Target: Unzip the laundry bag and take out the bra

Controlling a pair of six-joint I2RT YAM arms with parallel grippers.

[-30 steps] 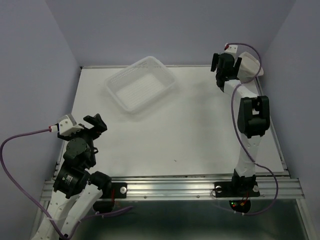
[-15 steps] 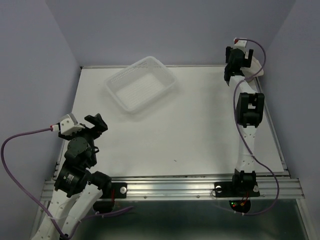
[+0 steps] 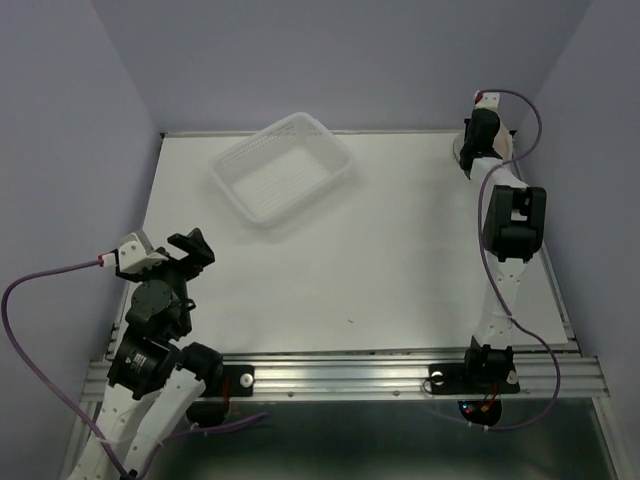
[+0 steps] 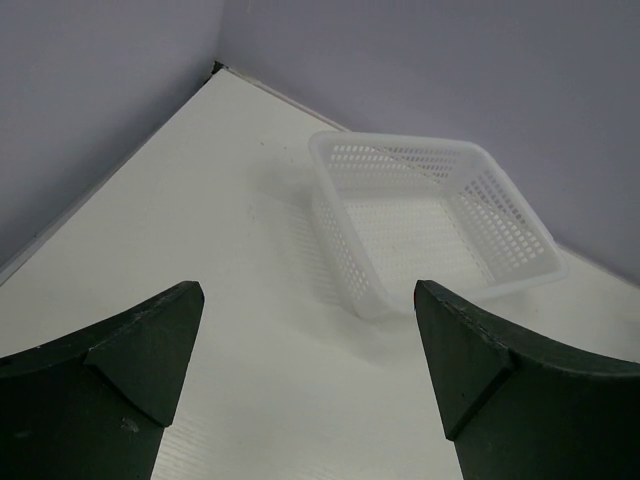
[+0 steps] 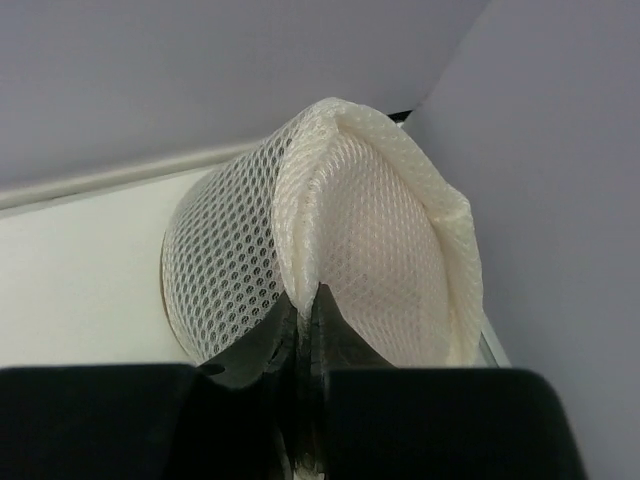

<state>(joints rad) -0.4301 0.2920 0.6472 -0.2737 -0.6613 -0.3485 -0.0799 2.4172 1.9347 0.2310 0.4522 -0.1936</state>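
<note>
Right gripper pinching the mesh bag in the upper right corner, left gripper idle at lower left.

In the right wrist view, the right gripper (image 5: 305,305) has its dark fingers pressed together on a raised cream fold of the round white mesh laundry bag (image 5: 230,260). The bag sits where the white table (image 3: 400,260) meets the lilac walls. A faint peach tone shows through the mesh on the right, but the bra cannot be made out. The left gripper (image 4: 307,300) has its fingers spread wide and holds nothing; it hangs over the table at the overhead view's lower left, pointed toward the rectangular white perforated plastic basket (image 4: 345,245), which lies well apart from the bag, upper centre-left.
</note>
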